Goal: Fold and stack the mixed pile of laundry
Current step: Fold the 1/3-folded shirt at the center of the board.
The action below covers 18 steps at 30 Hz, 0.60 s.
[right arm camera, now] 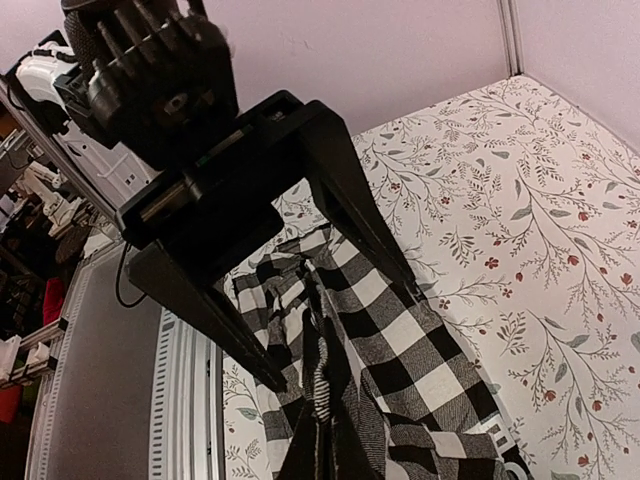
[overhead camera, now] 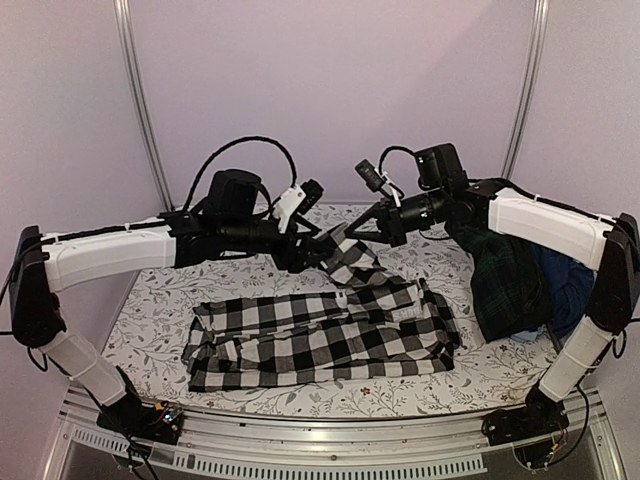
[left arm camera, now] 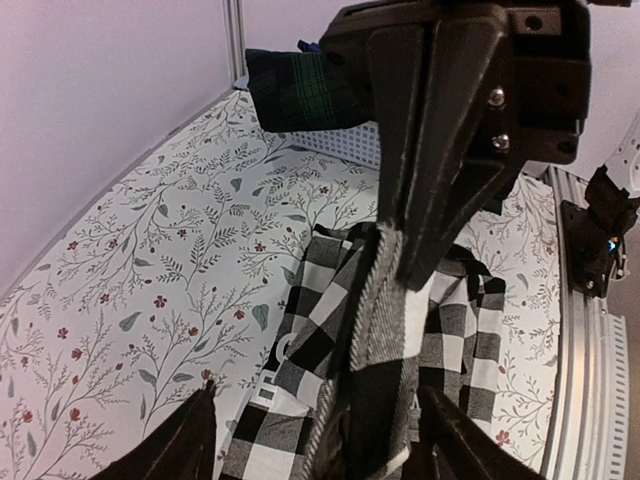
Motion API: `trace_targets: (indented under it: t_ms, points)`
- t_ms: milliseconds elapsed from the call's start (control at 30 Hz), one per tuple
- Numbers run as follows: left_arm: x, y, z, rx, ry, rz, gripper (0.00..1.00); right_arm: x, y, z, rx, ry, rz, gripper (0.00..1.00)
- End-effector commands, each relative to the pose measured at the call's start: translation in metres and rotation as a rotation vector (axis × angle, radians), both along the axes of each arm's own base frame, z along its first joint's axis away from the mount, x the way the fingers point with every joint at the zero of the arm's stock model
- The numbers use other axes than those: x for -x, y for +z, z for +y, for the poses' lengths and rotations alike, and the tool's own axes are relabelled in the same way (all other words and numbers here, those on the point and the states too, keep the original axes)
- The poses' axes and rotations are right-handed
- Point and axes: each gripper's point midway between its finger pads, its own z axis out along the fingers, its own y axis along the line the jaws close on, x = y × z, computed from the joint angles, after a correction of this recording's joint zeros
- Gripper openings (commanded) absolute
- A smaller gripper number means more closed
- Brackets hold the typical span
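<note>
Checked shirt (overhead camera: 320, 335) — likely soft, light, limp: right gripper (left arm camera: 395, 265) clamped on its 12 o'clock edge, left gripper (right arm camera: 355, 340) spread apart. Take your next hold at a hem.

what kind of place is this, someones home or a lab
Most likely a robot lab bench, not a home: the left arm and right arm bolted to a metal rail, plain walls with a metal frame post, a checked shirt on a floral table cover.
</note>
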Motion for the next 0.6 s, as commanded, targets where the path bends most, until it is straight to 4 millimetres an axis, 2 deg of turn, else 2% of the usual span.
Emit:
trace_targets:
  t_ms: [0, 67, 133, 200, 233, 267, 300, 400, 467, 567]
  points:
    - [0.002, 0.007, -0.015, 0.007, -0.051, -0.041, 0.65, 0.016, 0.018, -0.004, -0.051, 0.042, -0.062, 0.00]
    - [0.005, 0.003, -0.021, -0.015, -0.077, -0.034, 0.56, 0.019, 0.019, -0.006, -0.056, 0.045, -0.068, 0.00]
    - [0.015, 0.003, -0.032, -0.033, -0.132, -0.007, 0.28, 0.021, 0.019, -0.008, -0.056, 0.041, -0.068, 0.00]
    - [0.029, 0.007, -0.042, -0.047, -0.185, 0.018, 0.05, 0.022, 0.019, -0.010, -0.053, 0.033, -0.070, 0.00]
    - [0.037, 0.013, -0.048, -0.054, -0.206, 0.012, 0.00, 0.024, 0.023, -0.012, -0.057, 0.029, -0.080, 0.00]
    - [0.048, 0.013, -0.052, -0.074, -0.225, 0.010, 0.00, 0.026, 0.025, -0.014, -0.058, 0.024, -0.085, 0.00]
    - [0.059, 0.020, -0.058, -0.084, -0.240, -0.008, 0.00, 0.026, 0.030, -0.016, -0.062, 0.016, -0.094, 0.05]
    - [0.091, 0.033, -0.071, -0.108, -0.296, -0.020, 0.00, 0.021, 0.050, -0.030, -0.085, -0.046, -0.113, 0.40]
    - [0.113, 0.040, -0.079, -0.132, -0.331, -0.015, 0.00, 0.011, 0.067, -0.046, -0.118, -0.101, -0.118, 0.57]
    - [0.133, 0.041, -0.087, -0.202, -0.339, -0.037, 0.00, -0.009, 0.089, -0.073, -0.176, -0.202, -0.102, 0.66]
